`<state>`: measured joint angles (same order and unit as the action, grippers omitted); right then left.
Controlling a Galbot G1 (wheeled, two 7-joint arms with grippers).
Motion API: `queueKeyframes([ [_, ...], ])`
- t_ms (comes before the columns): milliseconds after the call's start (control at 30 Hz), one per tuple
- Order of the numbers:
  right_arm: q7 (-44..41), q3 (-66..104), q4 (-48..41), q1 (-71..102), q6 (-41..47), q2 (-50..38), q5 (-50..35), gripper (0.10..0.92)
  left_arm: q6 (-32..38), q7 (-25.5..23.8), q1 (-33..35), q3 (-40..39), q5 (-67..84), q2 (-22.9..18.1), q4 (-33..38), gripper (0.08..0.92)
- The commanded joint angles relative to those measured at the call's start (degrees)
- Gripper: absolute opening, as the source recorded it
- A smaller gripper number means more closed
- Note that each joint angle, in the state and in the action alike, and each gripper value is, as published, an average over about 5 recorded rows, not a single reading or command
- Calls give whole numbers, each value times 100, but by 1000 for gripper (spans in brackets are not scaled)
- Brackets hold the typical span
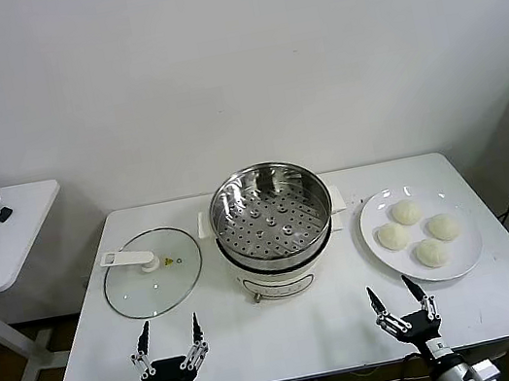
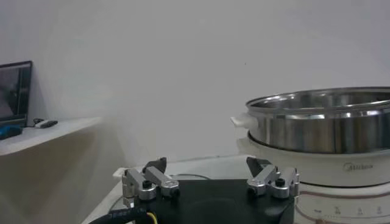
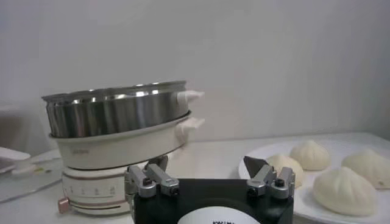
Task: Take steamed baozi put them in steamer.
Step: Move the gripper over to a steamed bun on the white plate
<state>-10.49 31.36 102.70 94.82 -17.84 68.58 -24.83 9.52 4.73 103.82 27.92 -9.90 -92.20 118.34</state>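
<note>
Faintly, grey lettering that seems to read "Midea" shows on the cream wall of the round shiny steel steamer (image 2: pixel 329 131) in the left wrist view; the small marks lower on its white electric base are too small to read, and a tiny yellow sticker on the round glass lid with a white handle (image 1: pixel 152 272) cannot be read either. Going left to right on the white rectangular desk (image 1: pixel 309 334): the lid lies flat at the left, the steamer stands in the middle with its perforated tray bare, and the flat white plate (image 1: pixel 373 214) at the right carries the four small round white steamed baozi (image 1: pixel 420 232), close together. The left tool (image 1: pixel 169 342) hovers at the near edge in front of the lid, its fingers spread wide, holding and touching nothing. The right tool (image 1: pixel 399 301) hovers at the near edge in front of the plate, likewise spread wide and empty. Both arms are cut off by the bottom of the head view, and the right wrist view cuts off part of the plate.
</note>
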Motion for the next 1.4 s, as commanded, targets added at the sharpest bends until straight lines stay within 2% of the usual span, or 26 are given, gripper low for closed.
queueKeyframes([
  [33,-479,567,33,-282,364,-446,-203,823,-6,-1,9,-4,0,12,13,823],
  [367,-1689,1261,-738,-1269,831,-1920,-482,823,16,-6,21,-7,61,76,21,823],
  [500,-2220,1036,-1282,-1911,902,-2527,-497,823,-19,-14,-12,27,131,112,60,823],
  [700,-3473,313,-2266,-3003,910,-3372,-443,823,-53,-23,-44,67,200,175,83,823],
  [867,-4668,-1152,-3323,-4695,885,-3916,-209,823,-97,-28,-110,73,223,185,81,823],
  [1033,-5520,-3062,-4317,-6630,884,-4204,101,823,-137,-28,-169,92,266,193,101,823],
  [1267,-6291,-5553,-4777,-8842,1097,-4278,655,823,-152,-23,-155,106,360,195,194,823],
  [1400,-6395,-6591,-5398,-9782,795,-3928,1023,823,-164,-22,-209,114,371,215,166,823],
])
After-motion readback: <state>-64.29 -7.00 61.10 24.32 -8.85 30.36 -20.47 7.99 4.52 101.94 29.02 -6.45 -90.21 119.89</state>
